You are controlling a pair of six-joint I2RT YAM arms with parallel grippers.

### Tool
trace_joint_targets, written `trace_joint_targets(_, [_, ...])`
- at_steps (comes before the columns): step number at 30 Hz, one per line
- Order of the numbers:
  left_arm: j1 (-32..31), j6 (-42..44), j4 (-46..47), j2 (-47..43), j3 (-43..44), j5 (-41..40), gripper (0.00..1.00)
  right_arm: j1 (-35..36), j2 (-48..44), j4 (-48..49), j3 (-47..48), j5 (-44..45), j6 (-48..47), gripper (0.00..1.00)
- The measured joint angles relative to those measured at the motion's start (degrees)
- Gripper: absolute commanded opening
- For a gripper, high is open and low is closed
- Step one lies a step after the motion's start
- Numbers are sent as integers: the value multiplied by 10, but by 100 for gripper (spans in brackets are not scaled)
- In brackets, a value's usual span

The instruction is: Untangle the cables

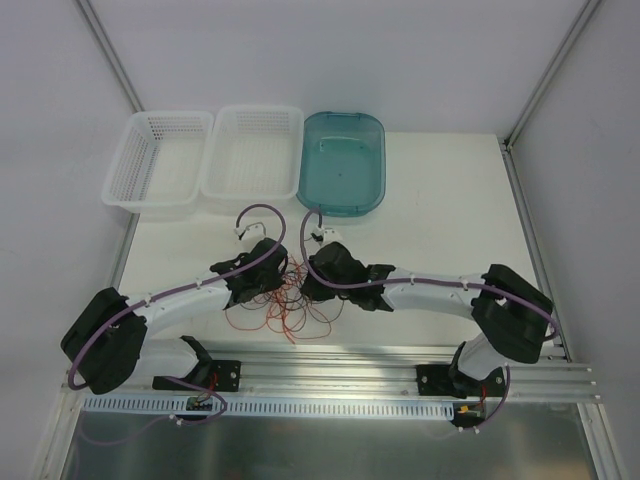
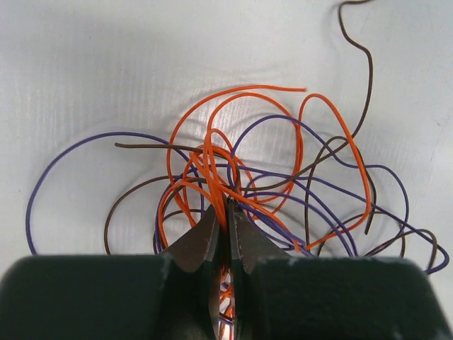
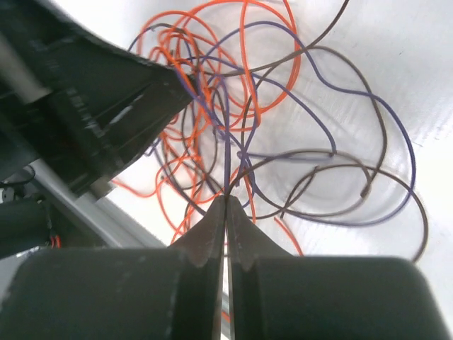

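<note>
The cables (image 1: 292, 302) lie in one tangled heap of thin orange, purple and dark brown wires on the white table, between my two grippers. My left gripper (image 1: 276, 278) (image 2: 227, 205) is shut on a bundle of orange cable strands (image 2: 211, 159) that run down between its jaws. Purple loops (image 2: 71, 145) and a brown strand (image 2: 362, 71) spread out beyond it. My right gripper (image 1: 308, 282) (image 3: 226, 200) is shut on a purple cable (image 3: 226, 152) that rises straight out of its tips, with a brown strand (image 3: 318, 152) crossing close by. The left gripper's black body (image 3: 106, 106) sits just left of the right one.
Two white mesh baskets (image 1: 158, 160) (image 1: 252, 150) and a teal tray (image 1: 343, 162) stand in a row at the back of the table. An aluminium rail (image 1: 400, 365) runs along the near edge, where both arm bases are bolted.
</note>
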Motion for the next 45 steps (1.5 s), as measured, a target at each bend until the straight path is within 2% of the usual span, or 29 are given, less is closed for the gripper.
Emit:
trace_joint_targets(7, [8,3,0,11,-1,-2,0,0,-47,-80,31,3,-64,4])
trace_joint_targets(9, [11,5,1,13,-2,-3,0,-2,-50,-97,31,2,-78,1])
trace_joint_targets(12, [12,9,2,13,-5,-4,0,-12,-50,-107,25,-3,-91,1])
trace_joint_targets(18, [19,12,6,10,-18,-4,0,-46,-49,-123,-4,-17,-111,7])
trace_joint_targets(19, [19,12,6,9,-19,-4,0,-49,-46,-127,-5,-24,-116,7])
trace_joint_targets(21, [19,13,7,8,-19,-4,0,-52,-40,-130,-5,-37,-127,1])
trace_joint_targets(25, [23,14,7,5,-20,-5,0,-52,-33,-136,-5,-59,-143,1])
trace_joint_targets(30, [26,15,8,-3,-29,-5,0,-53,-38,-148,-5,-71,-160,18])
trace_joint_targets(35, [26,16,8,-6,-29,-5,0,-53,-57,-160,-5,-82,-178,20])
trace_joint_targets(40, [26,16,8,-7,-29,-4,0,-54,-47,-152,-5,-97,-186,1])
trace_joint_targets(45, [28,16,8,-19,-31,-5,0,-54,-25,-148,-9,-103,-185,1])
